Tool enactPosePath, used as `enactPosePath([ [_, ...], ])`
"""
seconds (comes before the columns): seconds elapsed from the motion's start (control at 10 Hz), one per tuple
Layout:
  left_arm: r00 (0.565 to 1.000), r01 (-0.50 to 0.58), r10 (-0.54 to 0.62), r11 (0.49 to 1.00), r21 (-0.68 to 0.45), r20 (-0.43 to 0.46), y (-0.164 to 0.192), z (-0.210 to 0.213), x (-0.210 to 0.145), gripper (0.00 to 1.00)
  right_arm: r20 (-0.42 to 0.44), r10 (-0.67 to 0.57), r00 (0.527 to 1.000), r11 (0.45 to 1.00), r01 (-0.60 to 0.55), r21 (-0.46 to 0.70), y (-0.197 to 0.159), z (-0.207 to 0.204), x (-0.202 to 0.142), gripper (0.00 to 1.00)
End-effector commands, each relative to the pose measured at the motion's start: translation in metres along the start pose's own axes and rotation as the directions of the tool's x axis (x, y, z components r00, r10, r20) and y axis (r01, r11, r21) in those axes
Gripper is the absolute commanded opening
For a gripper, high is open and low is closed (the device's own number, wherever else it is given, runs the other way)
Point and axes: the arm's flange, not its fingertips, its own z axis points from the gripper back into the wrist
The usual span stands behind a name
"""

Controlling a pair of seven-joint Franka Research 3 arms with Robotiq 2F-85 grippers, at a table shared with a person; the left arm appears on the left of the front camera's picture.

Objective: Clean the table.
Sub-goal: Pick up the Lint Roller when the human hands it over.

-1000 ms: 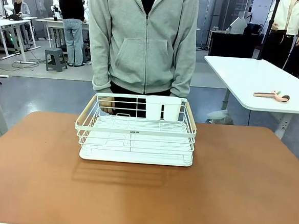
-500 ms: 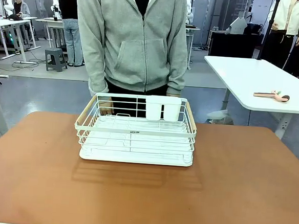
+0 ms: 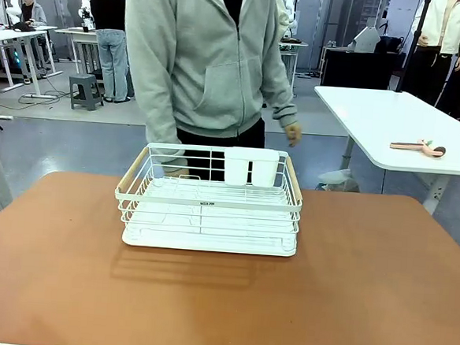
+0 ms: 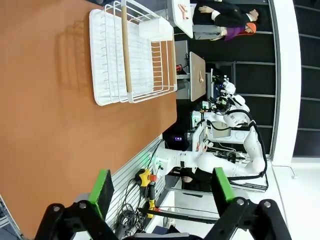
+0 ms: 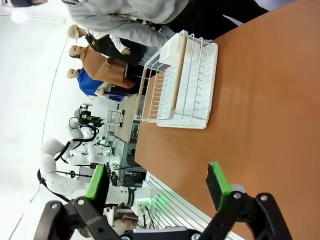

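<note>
Over the last second the person at the table's 12 o'clock edge had swung toward 1 o'clock and drawn one hand away from the dish rack. That hand hung in the air at about 1 o'clock from the rack, clear of the wires. The other hand stayed low behind the rack's 11 o'clock corner; whether it touched the rim could not be told through the wires.

The rack itself had not shifted. It sat upright on the table, at the middle and a little toward 12 o'clock. Nothing could be seen in it but the two white cutlery cups on its far rim.

The left gripper was well apart from the rack, fingers spread wide with nothing between them, and the rack lay at 11 o'clock in its own view. The right gripper was just as wide and empty, with the rack off at 1 o'clock in its view.

The person seemed to be letting go and stepping off — probably leaving the rack for the robot. The rack was the one thing on the reddish-brown top, so clearing it looked like the whole job, not yet begun. Being so wide, it would likely want a grip at both wooden handles.
</note>
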Motion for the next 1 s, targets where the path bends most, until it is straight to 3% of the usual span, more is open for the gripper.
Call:
enactPosePath([
  [0.0,1.000,0.002,-0.002,1.000,-0.008,-0.004,-0.0011,0.0015,-0.0025,1.00,-0.010,0.016,1.000,1.000,-0.015,0.006,0.0040,0.0008,-0.0003,1.00],
  [0.9,1.000,0.002,-0.002,1.000,-0.008,-0.004,-0.0011,0.0015,-0.0025,1.00,-0.010,0.016,1.000,1.000,-0.015,0.006,0.0040,0.0008,-0.0003,1.00],
])
